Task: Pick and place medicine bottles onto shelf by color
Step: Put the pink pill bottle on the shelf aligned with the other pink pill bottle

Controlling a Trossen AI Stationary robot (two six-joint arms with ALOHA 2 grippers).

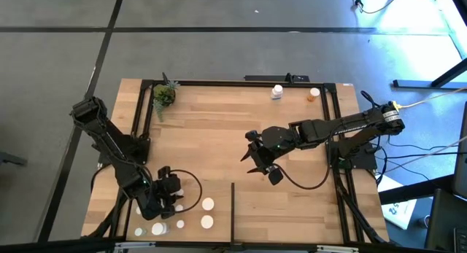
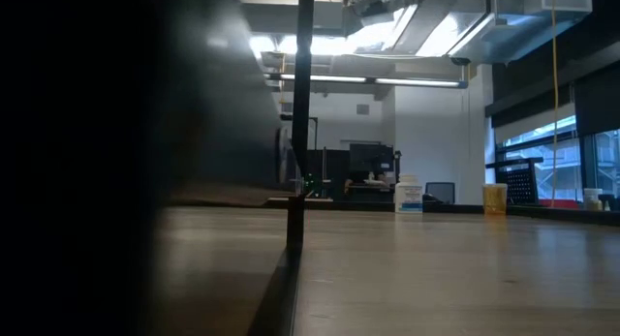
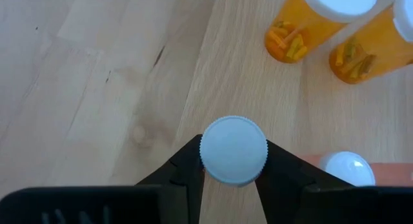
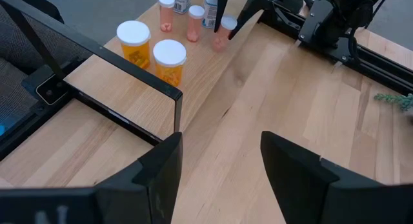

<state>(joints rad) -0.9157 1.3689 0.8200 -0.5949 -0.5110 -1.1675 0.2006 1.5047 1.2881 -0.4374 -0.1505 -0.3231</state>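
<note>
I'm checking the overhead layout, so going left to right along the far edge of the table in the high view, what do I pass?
Small green potted plant → white medicine bottle → orange medicine bottle. All three stand apart from each other near the shelf's far bar.

From above I see a grey floor (image 1: 219,56) crossed by dark lines, and bright daylight spilling in at the far right corner. Cables (image 1: 430,147) trail over the floor on the right side of the table. Looking level across the room, I see long ceiling lights (image 2: 387,81), a white wall (image 2: 426,133), a dark desk with a monitor (image 2: 366,160), and windows (image 2: 572,162) on the right.
</note>
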